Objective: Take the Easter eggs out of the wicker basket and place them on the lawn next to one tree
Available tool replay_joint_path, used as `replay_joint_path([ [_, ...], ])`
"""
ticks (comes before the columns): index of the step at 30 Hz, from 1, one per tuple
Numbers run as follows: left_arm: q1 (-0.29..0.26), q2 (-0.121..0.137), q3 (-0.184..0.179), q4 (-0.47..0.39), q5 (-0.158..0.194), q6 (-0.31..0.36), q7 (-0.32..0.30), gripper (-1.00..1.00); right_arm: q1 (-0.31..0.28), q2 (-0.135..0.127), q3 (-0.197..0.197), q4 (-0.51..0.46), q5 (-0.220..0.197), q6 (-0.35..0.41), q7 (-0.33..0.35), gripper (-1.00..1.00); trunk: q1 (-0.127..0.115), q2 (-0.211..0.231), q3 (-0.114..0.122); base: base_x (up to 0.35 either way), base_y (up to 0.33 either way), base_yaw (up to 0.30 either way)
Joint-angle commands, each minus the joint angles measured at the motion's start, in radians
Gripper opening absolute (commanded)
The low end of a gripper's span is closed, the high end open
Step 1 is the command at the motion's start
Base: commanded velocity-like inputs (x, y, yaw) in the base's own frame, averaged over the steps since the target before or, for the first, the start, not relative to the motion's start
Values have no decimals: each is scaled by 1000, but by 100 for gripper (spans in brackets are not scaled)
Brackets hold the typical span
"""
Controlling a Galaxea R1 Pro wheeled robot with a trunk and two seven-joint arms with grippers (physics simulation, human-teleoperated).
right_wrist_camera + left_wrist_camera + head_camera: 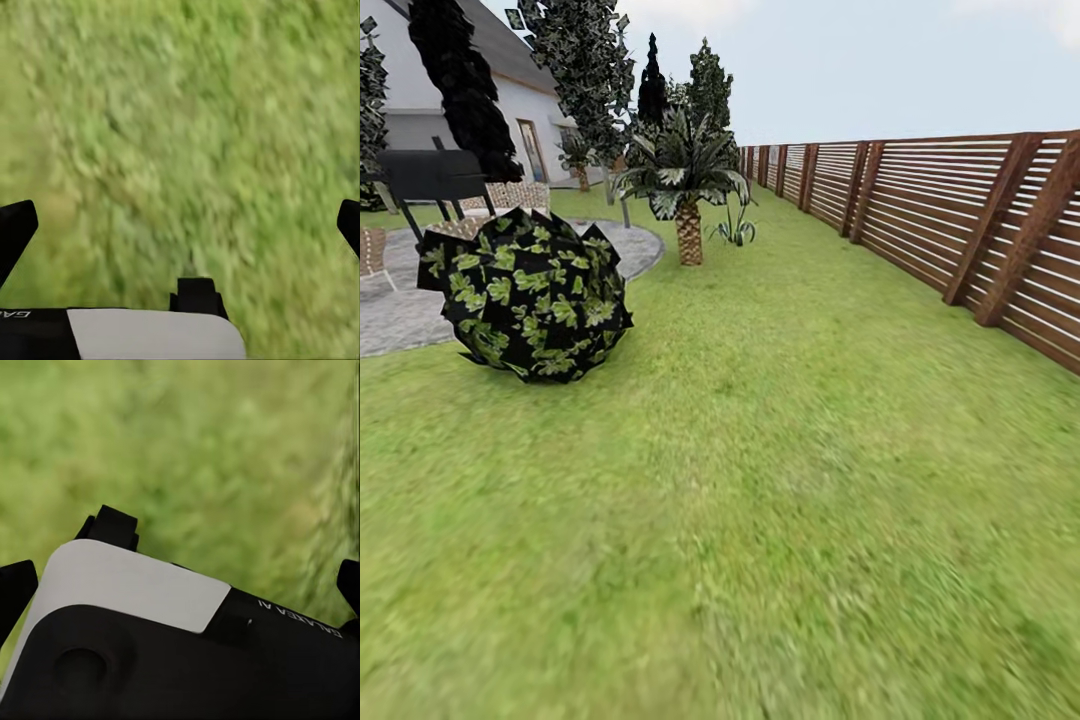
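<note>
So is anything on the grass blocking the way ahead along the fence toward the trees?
Nothing visible on the lawn straight ahead. The round bush sits off to the left by the gravel patio, and the palm stands farther on. The fence runs along the right.

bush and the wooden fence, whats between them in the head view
Only bare lawn separates the leafy bush from the fence.

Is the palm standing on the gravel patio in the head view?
No, the palm rises out of the lawn, to the right of the gravel patio's curved edge.
</note>
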Motion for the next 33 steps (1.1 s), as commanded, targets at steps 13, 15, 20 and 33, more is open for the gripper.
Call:
replay_joint_path([
  [13,0,0,0,0,-2,0,0,100,-5,-14,9,127,51,-3,0,100,-50,91,41,307,0,0],
  [15,0,0,0,0,-2,0,0,100,-8,-15,10,167,70,-4,-1,100,-58,105,47,307,0,0],
  [20,0,0,0,0,-2,0,0,100,-9,-15,7,185,77,-5,0,100,-77,140,63,307,0,0],
  [33,0,0,0,0,-2,0,0,100,-9,-14,2,186,71,-4,3,100,-127,231,107,307,0,-183],
])
